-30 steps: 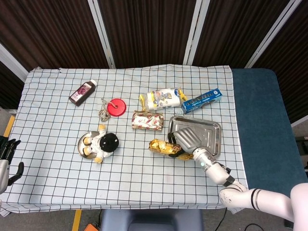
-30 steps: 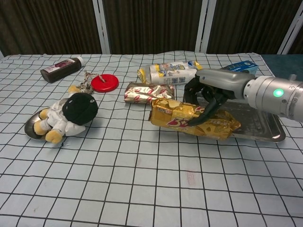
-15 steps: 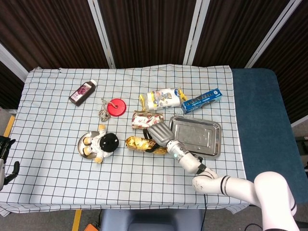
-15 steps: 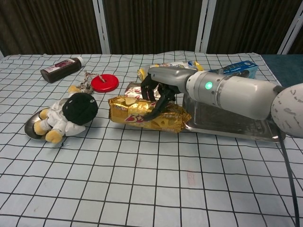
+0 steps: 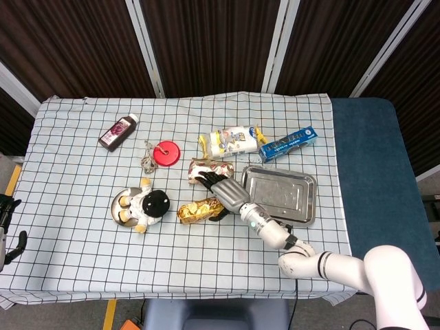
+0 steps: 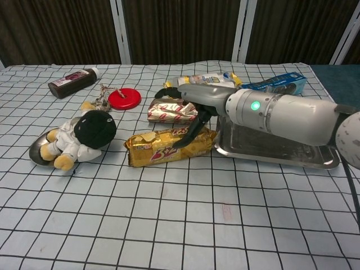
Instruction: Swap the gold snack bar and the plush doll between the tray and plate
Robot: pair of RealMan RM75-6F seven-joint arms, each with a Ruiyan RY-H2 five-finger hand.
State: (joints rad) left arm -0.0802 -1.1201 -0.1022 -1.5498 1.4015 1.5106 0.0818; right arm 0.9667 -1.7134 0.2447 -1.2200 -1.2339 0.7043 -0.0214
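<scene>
The gold snack bar (image 5: 196, 211) (image 6: 163, 147) lies flat on the checked cloth, between the doll and the tray. My right hand (image 5: 221, 190) (image 6: 191, 109) hovers over the bar's right end with its fingers spread, and one fingertip (image 6: 187, 139) touches the wrapper. The plush doll (image 5: 147, 206) (image 6: 83, 135) lies on the small round metal plate (image 5: 117, 207) (image 6: 34, 154). The metal tray (image 5: 283, 196) (image 6: 281, 151) holds nothing. My left hand (image 5: 7, 234) shows only at the left edge of the head view, off the table, fingers apart and holding nothing.
Behind the bar lie a red-and-silver foil packet (image 5: 210, 172) (image 6: 171, 109), a white pouch (image 5: 234, 141), a blue box (image 5: 287, 144) (image 6: 278, 83), a red disc (image 5: 166, 152) (image 6: 124, 99) and a dark bottle (image 5: 118, 131) (image 6: 72, 82).
My right hand carried the gold bar left off the tray, set it down on the cloth near the doll, and spread its fingers off it.
</scene>
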